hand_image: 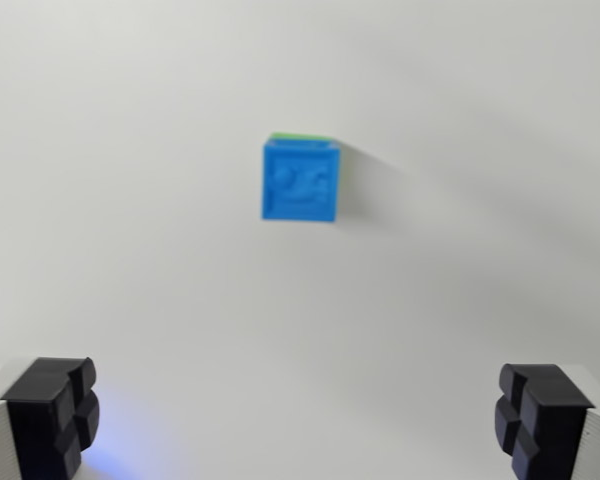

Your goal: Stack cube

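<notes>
A blue cube (300, 180) with an embossed top sits on a green cube (302, 137), of which only a thin edge shows behind and to the right of it. Both rest on the white surface, above the centre of the wrist view. My gripper (298, 420) is open, high above the surface and nearer the bottom of the picture than the cubes. Its black fingertips (52, 415) stand wide apart at the lower left and lower right corners, with nothing between them.
A plain white table surface (130, 250) fills the whole view. The stacked cubes cast a soft shadow to the wrist view's right.
</notes>
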Controlling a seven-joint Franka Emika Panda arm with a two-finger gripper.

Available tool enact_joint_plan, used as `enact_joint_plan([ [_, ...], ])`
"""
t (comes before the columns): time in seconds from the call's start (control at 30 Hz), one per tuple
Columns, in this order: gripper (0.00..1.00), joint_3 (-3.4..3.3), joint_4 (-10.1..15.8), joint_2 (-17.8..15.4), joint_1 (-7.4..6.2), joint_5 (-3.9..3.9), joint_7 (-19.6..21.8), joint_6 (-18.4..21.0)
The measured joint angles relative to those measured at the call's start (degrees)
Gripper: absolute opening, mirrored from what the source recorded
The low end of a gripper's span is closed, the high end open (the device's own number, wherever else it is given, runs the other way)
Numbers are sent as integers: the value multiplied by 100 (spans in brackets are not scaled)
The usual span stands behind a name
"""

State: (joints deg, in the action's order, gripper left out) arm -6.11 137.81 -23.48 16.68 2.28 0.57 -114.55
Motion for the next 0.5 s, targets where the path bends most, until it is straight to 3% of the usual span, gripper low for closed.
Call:
enact_joint_plan([
  [0.5,100,1,-22,-1,0,0,0,29],
])
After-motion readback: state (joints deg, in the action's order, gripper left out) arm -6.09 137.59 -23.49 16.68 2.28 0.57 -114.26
